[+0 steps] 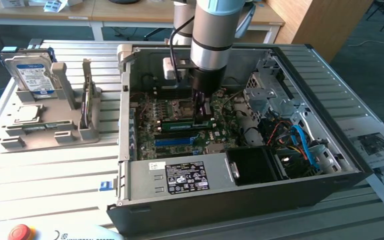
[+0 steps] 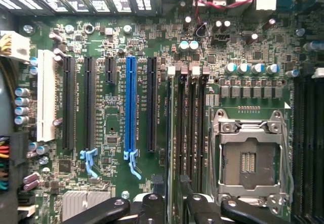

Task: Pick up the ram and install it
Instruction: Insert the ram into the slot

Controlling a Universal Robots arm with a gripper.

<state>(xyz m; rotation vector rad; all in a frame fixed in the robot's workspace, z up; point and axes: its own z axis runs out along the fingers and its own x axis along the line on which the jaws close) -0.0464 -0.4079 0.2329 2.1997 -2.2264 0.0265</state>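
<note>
Part-open jaws straddle the ram (image 1: 186, 121) edge-on over the motherboard (image 2: 126, 46); its lower edge is hidden.

The ram (image 1: 182, 121) is a long, thin green board standing on its long edge inside the open computer case, low over the motherboard. In the exterior view it runs from that view's left to its right, level, at the dark memory slots just beside the processor socket. Its flat green face is turned towards the camera. The gripper (image 1: 203, 116) comes straight down on it and has its open fingers either side of its upper edge nearer the right end. Whether it is fully seated in a slot cannot be told
</note>
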